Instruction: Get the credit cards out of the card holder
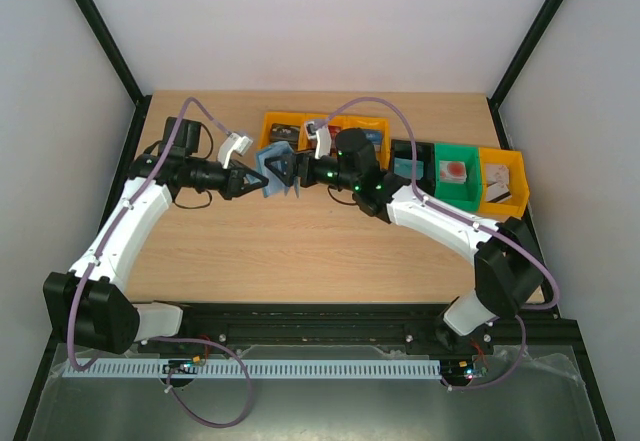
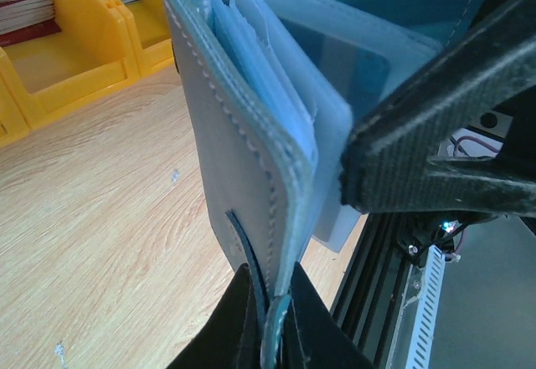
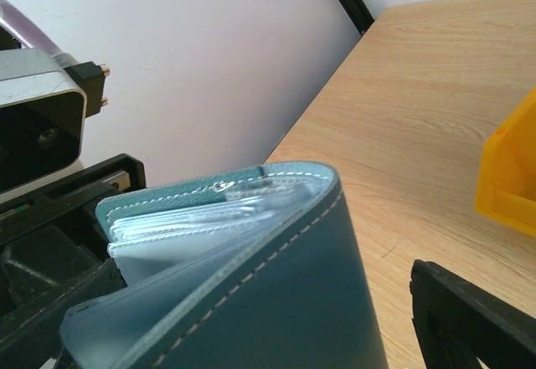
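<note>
The teal card holder (image 1: 272, 173) hangs open in the air between my two grippers, above the back of the table. My left gripper (image 1: 248, 182) is shut on one edge of its grey-blue cover (image 2: 234, 160), pinched between the jaws at the bottom of the left wrist view. Pale credit cards (image 2: 251, 43) sit in clear sleeves inside the holder. My right gripper (image 1: 297, 174) is open at the holder's other side. One of its black fingers (image 2: 419, 135) touches the sleeves. In the right wrist view the teal cover (image 3: 285, 302) fills the foreground, one finger (image 3: 469, 319) stands apart from it, and the other finger is hidden.
Yellow bins (image 1: 285, 126) with small items stand at the back, just behind the grippers. A black bin (image 1: 405, 156), a green bin (image 1: 455, 176) and another yellow bin (image 1: 502, 181) line the right side. The black frame rail (image 1: 330, 313) runs along the near edge.
</note>
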### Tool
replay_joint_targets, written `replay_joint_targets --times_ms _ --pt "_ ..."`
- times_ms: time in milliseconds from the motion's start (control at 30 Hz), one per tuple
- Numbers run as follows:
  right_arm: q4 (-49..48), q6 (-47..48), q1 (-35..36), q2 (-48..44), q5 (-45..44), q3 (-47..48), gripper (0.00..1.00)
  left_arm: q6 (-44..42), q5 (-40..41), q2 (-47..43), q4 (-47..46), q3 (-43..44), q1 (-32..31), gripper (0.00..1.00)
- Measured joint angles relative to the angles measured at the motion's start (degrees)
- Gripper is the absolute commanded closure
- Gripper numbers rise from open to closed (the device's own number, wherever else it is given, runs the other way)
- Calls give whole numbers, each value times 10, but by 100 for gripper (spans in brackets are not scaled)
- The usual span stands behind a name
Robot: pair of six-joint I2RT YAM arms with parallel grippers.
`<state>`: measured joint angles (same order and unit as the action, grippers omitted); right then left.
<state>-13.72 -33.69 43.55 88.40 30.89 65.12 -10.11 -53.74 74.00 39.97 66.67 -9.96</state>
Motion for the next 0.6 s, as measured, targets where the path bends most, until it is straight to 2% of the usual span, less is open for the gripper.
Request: replay_joint_targets --times_ms 167,267,300,400,467,600 --pt "2 1 1 5 -20 2 9 -1 -3 0 0 0 0 98" --pt "6 4 2 16 -24 14 14 -1 -3 0 0 0 0 98" --pt "7 7 2 21 -24 17 18 -1 -3 0 0 0 0 98" --pt "8 15 3 24 -22 20 47 -1 -2 1 1 0 1 98" --pt "10 23 4 24 -20 21 62 0 -4 1 3 0 3 98" --pt "17 36 0 23 -27 22 78 0 -17 2 6 -1 14 98"
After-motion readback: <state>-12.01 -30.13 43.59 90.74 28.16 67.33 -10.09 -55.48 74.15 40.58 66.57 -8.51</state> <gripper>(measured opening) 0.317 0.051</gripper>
